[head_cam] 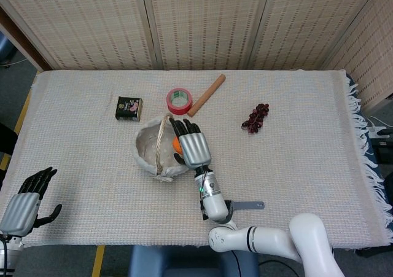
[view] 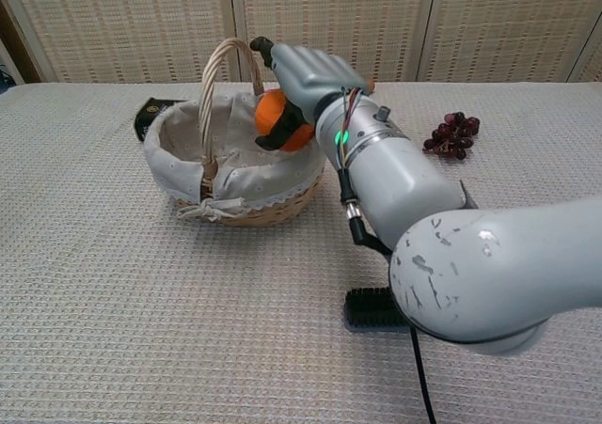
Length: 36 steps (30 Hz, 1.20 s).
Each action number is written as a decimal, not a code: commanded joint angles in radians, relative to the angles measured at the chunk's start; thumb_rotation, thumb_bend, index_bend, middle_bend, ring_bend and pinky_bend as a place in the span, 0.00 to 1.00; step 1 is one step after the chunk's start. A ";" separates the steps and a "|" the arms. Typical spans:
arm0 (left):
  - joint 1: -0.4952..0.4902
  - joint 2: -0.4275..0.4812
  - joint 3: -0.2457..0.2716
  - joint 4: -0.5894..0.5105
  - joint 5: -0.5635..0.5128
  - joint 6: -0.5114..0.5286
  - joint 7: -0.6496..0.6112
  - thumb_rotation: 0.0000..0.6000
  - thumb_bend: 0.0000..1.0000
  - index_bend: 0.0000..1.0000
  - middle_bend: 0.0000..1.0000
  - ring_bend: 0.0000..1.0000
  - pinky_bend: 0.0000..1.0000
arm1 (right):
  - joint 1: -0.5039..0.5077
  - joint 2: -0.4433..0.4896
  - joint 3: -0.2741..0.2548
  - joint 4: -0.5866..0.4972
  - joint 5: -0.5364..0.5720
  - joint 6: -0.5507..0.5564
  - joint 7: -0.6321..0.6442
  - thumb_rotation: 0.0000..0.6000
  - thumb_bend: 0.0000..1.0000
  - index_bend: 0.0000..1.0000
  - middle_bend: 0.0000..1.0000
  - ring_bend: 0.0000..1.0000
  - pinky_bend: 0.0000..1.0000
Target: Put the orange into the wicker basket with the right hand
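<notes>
My right hand (head_cam: 191, 143) (view: 299, 78) grips the orange (view: 280, 120) (head_cam: 176, 145) and holds it over the right side of the wicker basket (head_cam: 147, 148) (view: 188, 147). The orange is above the basket's cloth lining, just inside the right rim. The basket has a tall handle (view: 218, 76) and stands near the middle of the table. My left hand (head_cam: 27, 197) rests open at the table's front left corner, holding nothing; the chest view does not show it.
Behind the basket lie a red tape roll (head_cam: 178, 101), a wooden rolling pin (head_cam: 206, 95) and a dark small box (head_cam: 129, 108). A bunch of dark grapes (head_cam: 255, 118) (view: 452, 132) sits to the right. A black brush (view: 376, 308) lies by my right arm.
</notes>
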 commanded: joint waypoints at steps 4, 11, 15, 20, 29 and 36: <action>0.000 0.000 0.000 0.000 0.000 0.000 0.001 1.00 0.35 0.00 0.00 0.00 0.08 | -0.013 0.012 0.013 -0.026 -0.010 0.004 -0.009 1.00 0.10 0.00 0.00 0.00 0.06; 0.001 0.001 0.001 0.001 0.002 0.001 0.002 1.00 0.35 0.00 0.00 0.00 0.08 | -0.090 0.138 -0.037 -0.223 -0.041 0.038 -0.067 1.00 0.10 0.00 0.00 0.00 0.06; 0.000 -0.001 0.000 0.004 0.003 0.003 0.005 1.00 0.35 0.00 0.00 0.00 0.08 | -0.183 0.302 -0.119 -0.418 -0.080 0.086 -0.126 1.00 0.10 0.00 0.00 0.00 0.05; 0.000 -0.007 -0.002 0.007 0.002 0.006 0.020 1.00 0.35 0.00 0.00 0.00 0.08 | -0.312 0.526 -0.233 -0.641 -0.144 0.156 -0.147 1.00 0.10 0.00 0.00 0.00 0.04; 0.002 -0.024 -0.003 0.021 0.015 0.024 0.060 1.00 0.35 0.00 0.00 0.00 0.08 | -0.572 0.837 -0.519 -0.741 -0.439 0.306 -0.006 1.00 0.10 0.00 0.00 0.00 0.02; 0.006 -0.039 -0.008 0.039 0.021 0.043 0.078 1.00 0.35 0.00 0.00 0.00 0.08 | -0.774 0.886 -0.646 -0.569 -0.564 0.431 0.179 1.00 0.10 0.00 0.00 0.00 0.02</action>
